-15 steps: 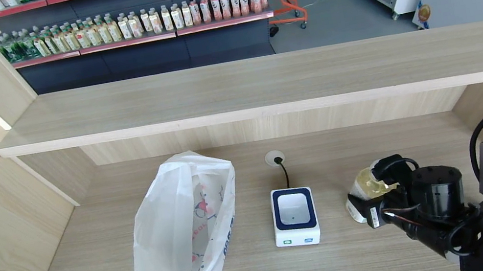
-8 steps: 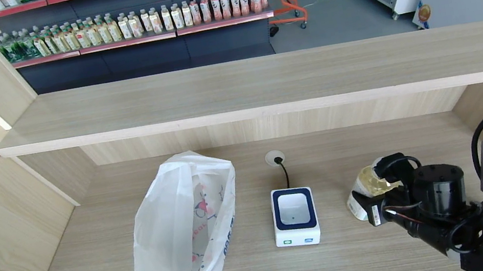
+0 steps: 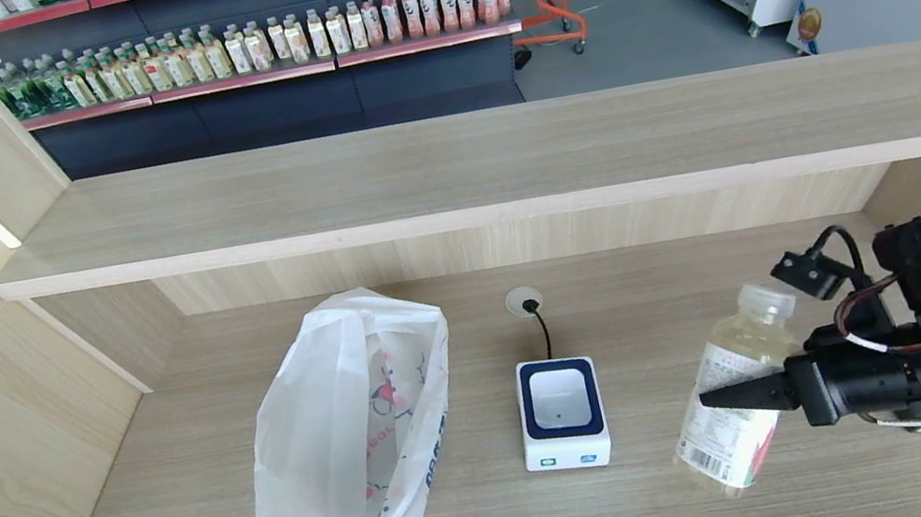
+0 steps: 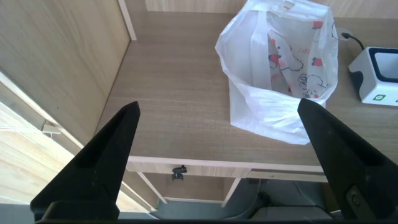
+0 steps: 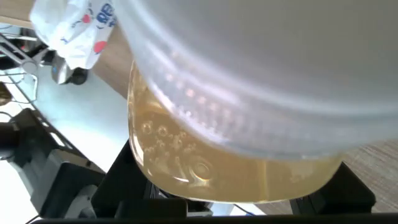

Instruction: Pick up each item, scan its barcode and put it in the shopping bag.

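- The right gripper (image 3: 724,395) is closed on the bottle (image 3: 745,341), which is held tilted just right of the scanner (image 3: 560,411).
- The left gripper (image 4: 219,106) is held wide open, empty, near the shopping bag (image 4: 280,74).

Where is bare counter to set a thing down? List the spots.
Bare counter lies between the left wall and the bag, along the back wall, and in front of the scanner. Tightest: between bag and scanner, and by the held bottle.
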Robot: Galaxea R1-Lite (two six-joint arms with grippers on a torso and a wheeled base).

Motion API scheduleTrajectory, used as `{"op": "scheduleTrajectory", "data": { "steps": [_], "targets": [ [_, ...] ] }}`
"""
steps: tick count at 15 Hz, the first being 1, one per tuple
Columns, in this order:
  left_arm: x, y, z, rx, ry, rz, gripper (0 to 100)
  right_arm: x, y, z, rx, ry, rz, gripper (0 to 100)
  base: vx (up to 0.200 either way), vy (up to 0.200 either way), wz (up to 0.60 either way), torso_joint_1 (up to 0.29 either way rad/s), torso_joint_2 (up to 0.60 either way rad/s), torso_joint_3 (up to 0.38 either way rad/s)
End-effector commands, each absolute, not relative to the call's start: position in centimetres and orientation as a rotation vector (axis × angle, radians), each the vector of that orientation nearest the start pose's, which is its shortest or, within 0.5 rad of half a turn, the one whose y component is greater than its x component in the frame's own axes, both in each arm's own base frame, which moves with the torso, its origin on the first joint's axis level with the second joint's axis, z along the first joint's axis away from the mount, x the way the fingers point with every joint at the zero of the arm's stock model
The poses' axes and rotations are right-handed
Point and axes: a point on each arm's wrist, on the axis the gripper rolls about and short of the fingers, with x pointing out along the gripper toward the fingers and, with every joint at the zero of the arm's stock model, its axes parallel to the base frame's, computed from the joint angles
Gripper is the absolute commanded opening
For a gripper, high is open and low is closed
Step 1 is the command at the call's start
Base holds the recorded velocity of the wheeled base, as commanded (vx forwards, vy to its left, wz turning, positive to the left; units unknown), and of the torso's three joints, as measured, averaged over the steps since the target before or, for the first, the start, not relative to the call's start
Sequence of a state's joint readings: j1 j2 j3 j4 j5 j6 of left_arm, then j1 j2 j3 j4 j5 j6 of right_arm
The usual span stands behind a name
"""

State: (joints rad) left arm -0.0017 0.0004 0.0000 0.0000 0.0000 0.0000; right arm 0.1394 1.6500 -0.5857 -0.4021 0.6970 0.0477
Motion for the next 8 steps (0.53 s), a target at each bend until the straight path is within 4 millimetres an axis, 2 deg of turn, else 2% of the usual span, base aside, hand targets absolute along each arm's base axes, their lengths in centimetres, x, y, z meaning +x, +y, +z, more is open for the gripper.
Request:
{"op": "scheduleTrajectory", "data": {
  "steps": [1, 5, 8],
  "targets": [
    [-2.3, 0.0, 7.5, 0.002, 0.0, -0.002, 100, 22.5, 2.9, 19.9, 0.25, 0.432, 0.971, 0, 0.0, 0.0, 0.0, 0.0, 0.0, 0.0],
    [-2.3, 0.0, 7.5, 0.0, 0.0, 0.0, 100, 21.8, 6.0, 19.4, 0.244, 0.477, 1.15, 0, 0.0, 0.0, 0.0, 0.0, 0.0, 0.0],
    [-2.3, 0.0, 7.5, 0.0, 0.0, -0.002, 100, 20.6, 7.4, 18.8, 0.24, 0.513, 1.221, 0, 0.0, 0.0, 0.0, 0.0, 0.0, 0.0]
  ]
}}
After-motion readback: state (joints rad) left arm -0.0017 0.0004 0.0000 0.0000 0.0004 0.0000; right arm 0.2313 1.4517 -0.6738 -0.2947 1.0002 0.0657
